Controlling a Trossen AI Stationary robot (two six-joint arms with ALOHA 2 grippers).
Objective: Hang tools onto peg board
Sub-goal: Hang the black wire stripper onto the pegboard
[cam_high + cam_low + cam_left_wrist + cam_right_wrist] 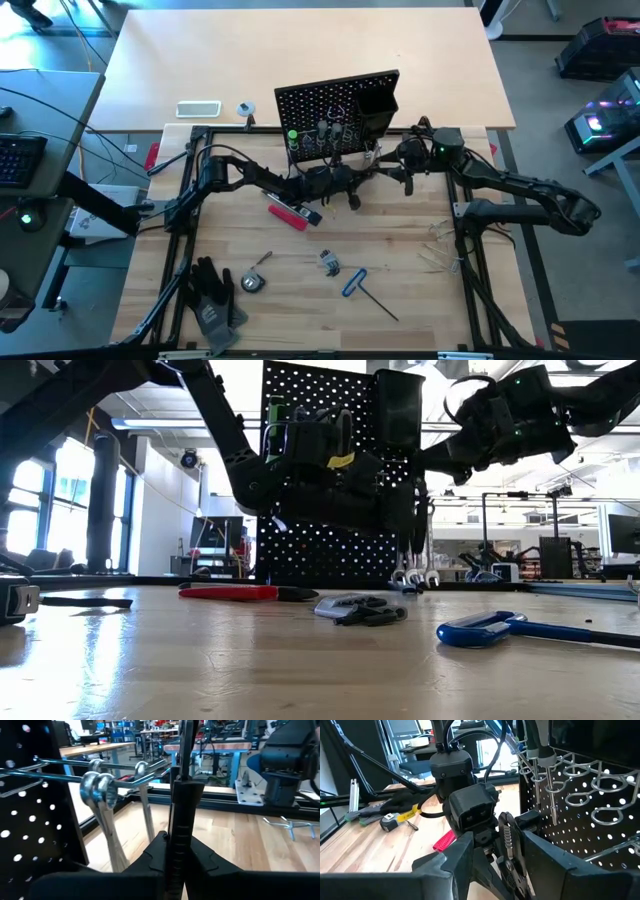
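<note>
**Peg board: pliers being presented at the wrench hook**

The peg board (335,105), a black upright perforated panel, is standing at the far middle of the wooden table (300,320) with its face towards both arms. A black box bin (378,100) is sitting at its upper right corner. A green-handled screwdriver (292,137) is hanging near its left edge.

The left gripper (177,842) is hovering just in front of the board's lower right part. It is clamping a pair of black-handled pliers (181,805) narrowly between its fingers, and the pliers are standing upright. They are sitting just beside a wire hook (65,777), where the silver wrenches (107,815) are hanging by their ring ends.

The right gripper (497,837) is reaching in from the right, facing the left one. Its fingers are standing part open on either side of the pliers. I cannot tell whether either finger is touching them.

On the table in front of the board:
- A red-black flat tool (288,213) is lying just in front of the left arm.
- A blue-handled hex key (355,283) is lying nearer the front, right of centre.
- A small dark tool (330,263) is lying just beside the hex key.
- A pair of black work gloves (212,295) is lying at the front left, with a small round tape measure (251,283) next to it.

A white flat rectangular device (198,109) is lying on the pale table behind, left of the board.
</note>
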